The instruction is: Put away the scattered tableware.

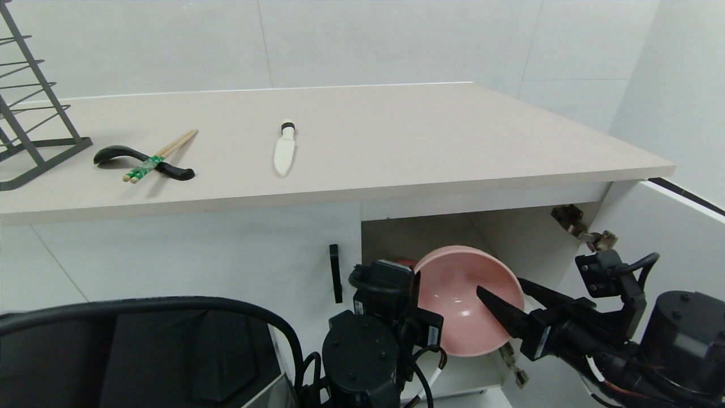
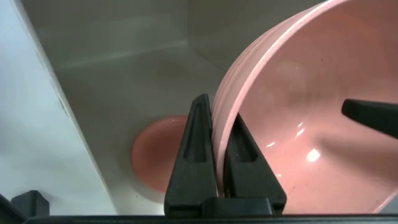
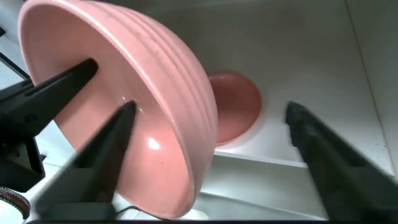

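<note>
A pink bowl (image 1: 464, 300) hangs tilted on its side in front of the open lower cabinet (image 1: 419, 232). My left gripper (image 1: 418, 283) is shut on its rim; in the left wrist view the fingers (image 2: 198, 149) pinch the bowl's wall (image 2: 298, 112). My right gripper (image 1: 501, 286) is open, with one finger inside the bowl (image 3: 124, 106) and the other finger (image 3: 323, 155) outside it, clear of the wall. A second pink dish (image 2: 158, 155) lies on the cabinet floor (image 3: 292, 56) behind. On the counter lie a black spoon (image 1: 141, 158), chopsticks (image 1: 164, 152) across it, and a white knife (image 1: 284, 150).
A dark wire rack (image 1: 34, 113) stands at the counter's far left. The cabinet's right door (image 1: 651, 238) is swung open beside my right arm. The shut left door carries a black handle (image 1: 335, 273).
</note>
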Available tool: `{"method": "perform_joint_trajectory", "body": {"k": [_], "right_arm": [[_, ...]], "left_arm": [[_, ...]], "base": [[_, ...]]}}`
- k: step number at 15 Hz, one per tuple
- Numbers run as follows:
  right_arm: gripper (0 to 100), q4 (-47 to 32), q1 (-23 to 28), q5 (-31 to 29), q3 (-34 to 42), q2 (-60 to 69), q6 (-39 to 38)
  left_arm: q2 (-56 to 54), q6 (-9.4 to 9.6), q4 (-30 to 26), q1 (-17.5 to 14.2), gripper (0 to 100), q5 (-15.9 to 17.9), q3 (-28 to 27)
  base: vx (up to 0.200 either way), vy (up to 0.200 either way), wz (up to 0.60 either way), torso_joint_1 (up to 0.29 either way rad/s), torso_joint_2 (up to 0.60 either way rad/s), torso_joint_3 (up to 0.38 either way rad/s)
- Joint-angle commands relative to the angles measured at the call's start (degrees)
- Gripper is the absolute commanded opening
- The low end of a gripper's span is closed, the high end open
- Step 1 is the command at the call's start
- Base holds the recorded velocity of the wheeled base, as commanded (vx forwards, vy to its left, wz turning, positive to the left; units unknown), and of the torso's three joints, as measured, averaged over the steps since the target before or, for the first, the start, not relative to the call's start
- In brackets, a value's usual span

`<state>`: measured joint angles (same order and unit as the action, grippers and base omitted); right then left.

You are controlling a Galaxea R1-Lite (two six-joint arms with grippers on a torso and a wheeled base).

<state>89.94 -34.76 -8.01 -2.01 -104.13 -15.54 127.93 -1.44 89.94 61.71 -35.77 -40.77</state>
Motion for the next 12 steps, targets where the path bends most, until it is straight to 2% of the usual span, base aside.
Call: {"method": "perform_joint_trajectory", "body": {"k": [1, 5, 6, 10, 12], "right_arm": [[0, 0.06, -0.31, 0.01, -0.01, -0.02, 0.07], [0, 0.06, -2.42, -0.08, -0.27, -0.11, -0.01], [0, 0.06, -2.51, -0.08, -0.36, -0.11, -0.10], [0, 0.06, -0.84, -0.08, -0.27, -1.86, -0.28], [0, 0.06, -0.75, -0.16, -0.27, -4.85, -0.19]], "left_arm": [[-0.05, -0.06, 0.06, -0.01, 0, 0.00, -0.02], [0.39, -0.06, 0.06, 0.25, 0, 0.00, -0.02], [0.48, -0.06, 0.06, 0.78, 100, 0.00, 0.07], [-1.01, 0.65, 0.06, 0.87, 100, 0.00, 0.51], [-2.42, 0.38, 0.06, 1.75, 100, 0.08, 2.09]], "base": [[0.000, 0.000, 0.00, 0.000, 0.00, 0.000], [0.000, 0.000, 0.00, 0.000, 0.00, 0.000], [0.000, 0.000, 0.00, 0.000, 0.00, 0.000], [0.000, 0.000, 0.00, 0.000, 0.00, 0.000], [0.000, 0.000, 0.00, 0.000, 0.00, 0.000]]}}
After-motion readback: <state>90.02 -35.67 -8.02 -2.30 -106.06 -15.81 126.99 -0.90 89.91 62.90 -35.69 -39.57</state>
